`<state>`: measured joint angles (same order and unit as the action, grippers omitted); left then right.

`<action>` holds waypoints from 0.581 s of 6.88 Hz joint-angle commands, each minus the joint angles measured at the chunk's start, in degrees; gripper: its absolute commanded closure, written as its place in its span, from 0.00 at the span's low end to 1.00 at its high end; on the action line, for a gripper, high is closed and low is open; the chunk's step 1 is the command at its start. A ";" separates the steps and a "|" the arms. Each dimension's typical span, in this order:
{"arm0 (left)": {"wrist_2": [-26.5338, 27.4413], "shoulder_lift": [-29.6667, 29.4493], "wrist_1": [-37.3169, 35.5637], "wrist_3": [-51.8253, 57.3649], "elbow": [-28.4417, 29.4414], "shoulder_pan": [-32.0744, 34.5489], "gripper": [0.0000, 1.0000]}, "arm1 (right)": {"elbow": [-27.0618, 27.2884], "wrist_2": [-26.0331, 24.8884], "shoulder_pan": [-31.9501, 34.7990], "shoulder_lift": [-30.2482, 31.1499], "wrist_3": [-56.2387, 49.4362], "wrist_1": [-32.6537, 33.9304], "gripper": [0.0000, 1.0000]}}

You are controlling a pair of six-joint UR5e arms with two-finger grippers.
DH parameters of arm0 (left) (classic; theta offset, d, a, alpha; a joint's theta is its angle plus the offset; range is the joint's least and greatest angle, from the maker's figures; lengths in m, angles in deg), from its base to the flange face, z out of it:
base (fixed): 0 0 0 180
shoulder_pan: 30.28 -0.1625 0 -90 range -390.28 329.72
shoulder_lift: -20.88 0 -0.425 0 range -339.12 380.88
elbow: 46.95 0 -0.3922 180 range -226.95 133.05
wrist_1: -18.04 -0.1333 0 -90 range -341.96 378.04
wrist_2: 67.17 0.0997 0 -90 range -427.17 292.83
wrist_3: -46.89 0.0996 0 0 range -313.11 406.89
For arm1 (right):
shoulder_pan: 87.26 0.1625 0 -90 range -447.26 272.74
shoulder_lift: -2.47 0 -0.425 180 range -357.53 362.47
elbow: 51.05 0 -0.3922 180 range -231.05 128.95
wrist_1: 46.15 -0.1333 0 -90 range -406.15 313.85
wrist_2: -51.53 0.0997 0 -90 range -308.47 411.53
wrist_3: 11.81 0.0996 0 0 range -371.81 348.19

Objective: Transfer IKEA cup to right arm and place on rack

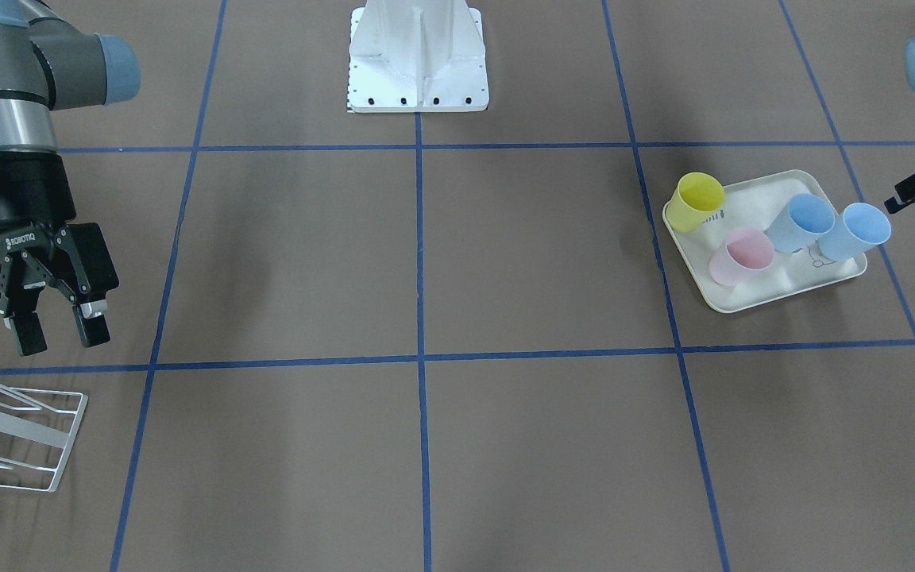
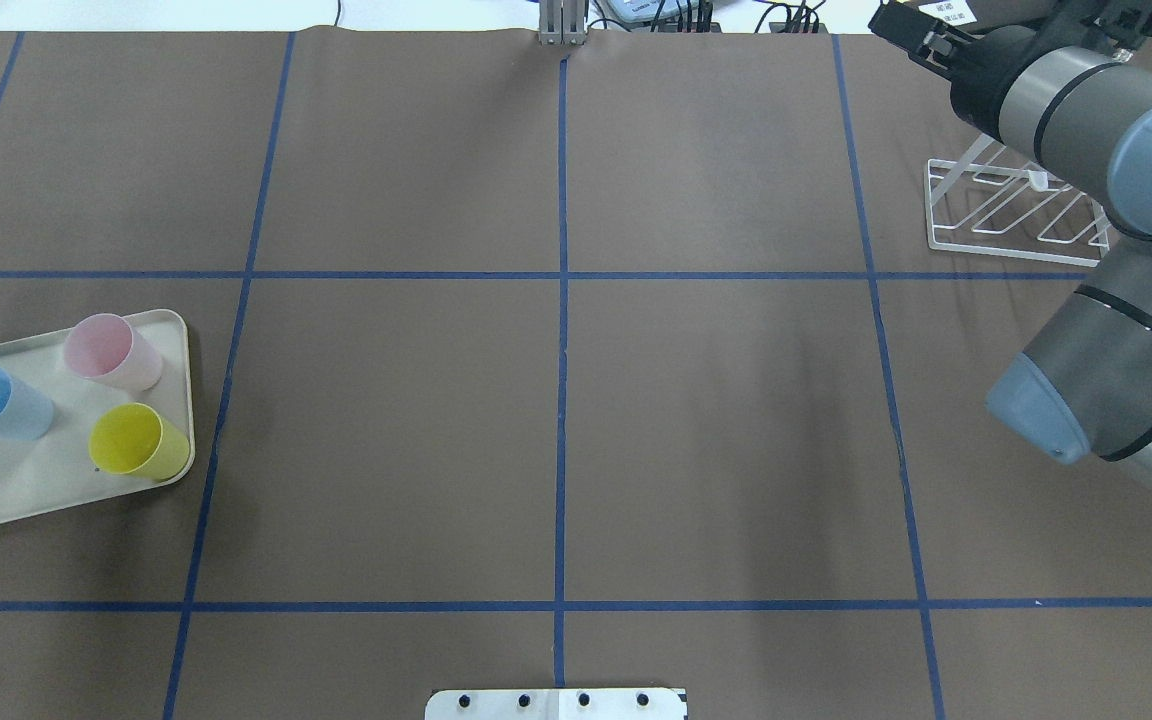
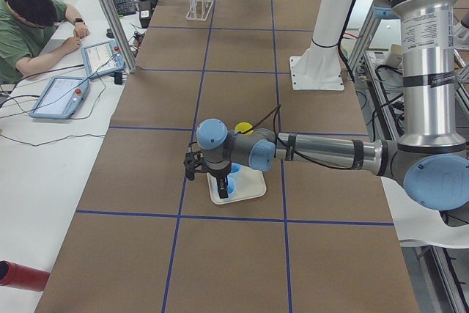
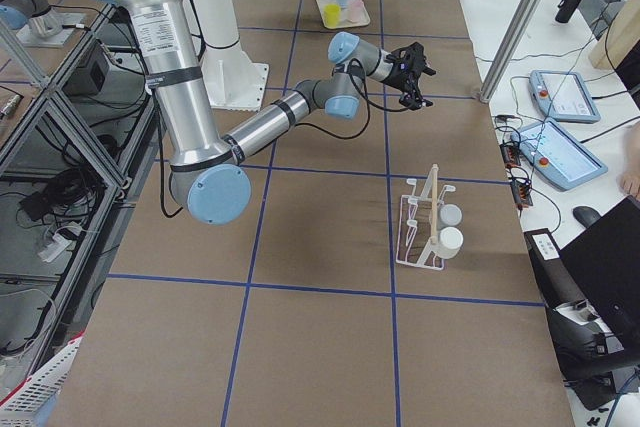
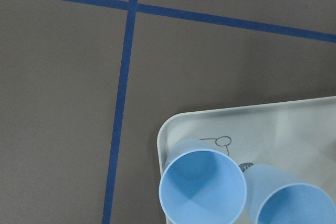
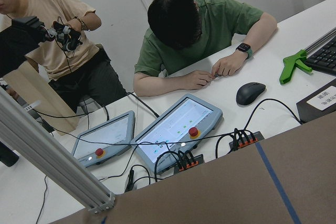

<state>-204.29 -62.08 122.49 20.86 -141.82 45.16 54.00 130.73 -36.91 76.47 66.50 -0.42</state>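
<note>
The tray [image 1: 751, 298] sits on the surface [image 2: 556, 440] at the robot's left; four cups stand in it mouth up: yellow cup [image 1: 697, 201], pink cup [image 1: 741, 256], blue cup [image 1: 803, 222], and a corner blue cup [image 5: 202, 187] at the tray's outer end, close against the other blue one. Whether the two touch I cannot tell. None is lifted, so the cup to be moved is in the tray.

The left gripper [image 3: 217, 179] hangs over that end of the tray. Its wrist camera looks straight down into the corner blue cup, and its fingers are spread. I judge this the opening step, the pick, with the corner blue cup the likely target.

Farther out on the robot's right, the right gripper [image 1: 60, 334] hangs raised with fingers spread and nothing between them; the rack [image 1: 21, 429] stands on the surface near it.

Next, as I judge it, the left fingers must come down on the cup's wall without knocking its neighbour, lift, and carry it to mid-surface for the handover.

Beyond the far edge, two people [image 6: 194, 35] sit at a white desk.
</note>
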 commanded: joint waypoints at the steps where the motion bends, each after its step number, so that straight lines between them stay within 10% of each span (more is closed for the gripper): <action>1: 0.10 -0.36 4.18 -1.73 3.46 -1.43 0.00 | -0.02 -0.01 -0.17 0.00 0.00 -0.02 0.01; 4: 3.09 -0.63 5.77 -5.08 3.55 -4.86 0.00 | -0.11 -0.01 -0.26 0.00 0.00 -0.11 0.01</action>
<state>-201.83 -62.66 127.93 16.42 -138.32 41.13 53.91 130.72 -37.13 76.47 66.50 -0.53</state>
